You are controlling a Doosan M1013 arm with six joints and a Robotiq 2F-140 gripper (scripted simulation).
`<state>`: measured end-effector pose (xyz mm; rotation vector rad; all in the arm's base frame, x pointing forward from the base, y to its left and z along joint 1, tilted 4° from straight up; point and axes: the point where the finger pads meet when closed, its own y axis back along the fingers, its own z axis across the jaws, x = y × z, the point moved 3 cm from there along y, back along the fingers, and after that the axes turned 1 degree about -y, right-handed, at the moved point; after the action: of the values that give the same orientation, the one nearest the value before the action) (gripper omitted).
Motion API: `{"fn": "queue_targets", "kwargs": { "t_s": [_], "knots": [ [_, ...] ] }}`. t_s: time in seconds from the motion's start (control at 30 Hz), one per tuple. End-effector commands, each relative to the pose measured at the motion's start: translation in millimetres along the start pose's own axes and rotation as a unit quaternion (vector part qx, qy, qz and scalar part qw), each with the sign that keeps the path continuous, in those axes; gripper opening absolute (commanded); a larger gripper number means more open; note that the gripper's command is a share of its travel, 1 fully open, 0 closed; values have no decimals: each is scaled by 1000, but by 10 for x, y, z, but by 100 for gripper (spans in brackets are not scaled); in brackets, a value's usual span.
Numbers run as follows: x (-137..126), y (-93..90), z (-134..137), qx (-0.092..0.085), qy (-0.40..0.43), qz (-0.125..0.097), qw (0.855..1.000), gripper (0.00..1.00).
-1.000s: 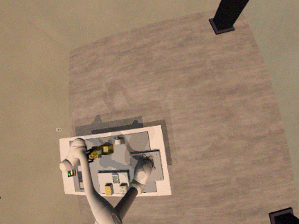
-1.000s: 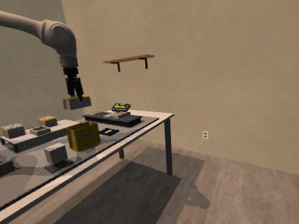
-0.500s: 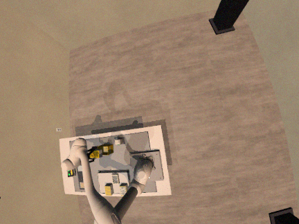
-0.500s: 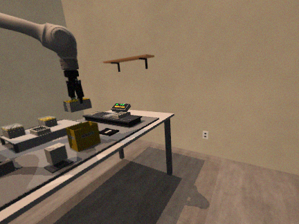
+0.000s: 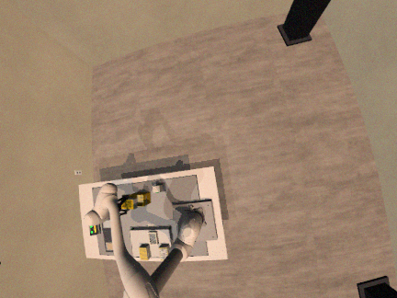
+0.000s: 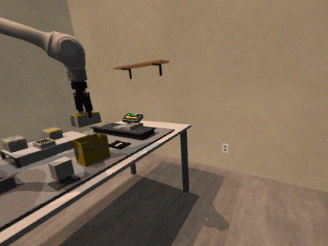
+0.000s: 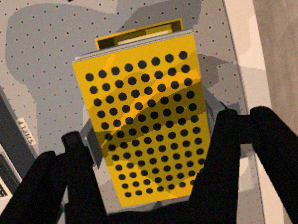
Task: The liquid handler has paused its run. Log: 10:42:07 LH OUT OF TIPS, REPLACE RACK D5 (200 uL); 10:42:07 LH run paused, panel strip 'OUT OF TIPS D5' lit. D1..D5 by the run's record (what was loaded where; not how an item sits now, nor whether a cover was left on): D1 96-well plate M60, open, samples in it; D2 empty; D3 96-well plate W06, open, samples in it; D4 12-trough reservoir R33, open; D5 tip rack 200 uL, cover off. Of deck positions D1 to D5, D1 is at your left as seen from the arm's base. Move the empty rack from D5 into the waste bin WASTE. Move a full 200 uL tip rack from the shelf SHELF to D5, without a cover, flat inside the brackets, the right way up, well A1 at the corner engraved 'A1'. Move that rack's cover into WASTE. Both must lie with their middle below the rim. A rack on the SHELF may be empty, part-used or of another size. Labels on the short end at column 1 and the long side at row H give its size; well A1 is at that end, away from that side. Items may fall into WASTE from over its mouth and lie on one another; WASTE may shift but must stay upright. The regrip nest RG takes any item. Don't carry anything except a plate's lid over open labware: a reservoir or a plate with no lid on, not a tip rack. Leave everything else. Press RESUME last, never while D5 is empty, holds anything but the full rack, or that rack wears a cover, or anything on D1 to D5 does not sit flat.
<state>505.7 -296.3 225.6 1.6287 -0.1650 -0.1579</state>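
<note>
My gripper (image 6: 84, 111) (image 7: 151, 109) (image 5: 123, 204) is shut on the empty tip rack (image 7: 142, 120) (image 6: 84, 120) (image 5: 129, 204), a grey box with a yellow top full of dark empty holes. I hold it level in the air above the table. The yellow waste bin (image 6: 91, 149) (image 5: 143, 198) stands upright on the table. In the wrist view the waste bin's rim (image 7: 135, 32) shows just beyond the rack's far end. The black liquid handler deck (image 6: 125, 131) with its lit panel (image 6: 132, 117) lies at the table's far end.
A long low shelf (image 6: 38, 149) (image 5: 138, 235) on the table carries several tip racks, among them one with a yellow top (image 6: 52, 132). A grey block on a dark base (image 6: 61, 168) stands near the table's front edge. A wooden wall shelf (image 6: 142, 64) hangs behind.
</note>
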Motion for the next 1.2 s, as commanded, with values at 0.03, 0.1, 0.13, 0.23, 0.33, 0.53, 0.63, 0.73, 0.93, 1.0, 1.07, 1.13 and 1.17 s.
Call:
{"fn": "queue_targets", "kwargs": {
  "t_s": [0.03,0.1,0.13,0.23,0.33,0.53,0.63,0.73,0.93,1.0,1.07,1.13,1.17],
  "knots": [
    [1,-50,0,0,0,0,1000,0],
    [1,-84,0,0,0,0,1000,0],
    [1,-100,0,0,0,0,1000,0],
    [1,-150,0,0,0,0,1000,0],
    [1,-200,0,0,0,0,1000,0],
    [1,-267,0,0,0,0,1000,0],
    [1,-317,0,0,0,0,1000,0],
    [1,-367,0,0,0,0,1000,0],
    [1,-414,1,0,0,0,1000,0],
    [1,-414,1,0,0,0,1000,0],
    [1,-414,1,0,0,0,1000,0],
    [1,-414,1,0,0,0,1000,0],
    [1,-414,1,0,0,0,1000,0]
  ]
}}
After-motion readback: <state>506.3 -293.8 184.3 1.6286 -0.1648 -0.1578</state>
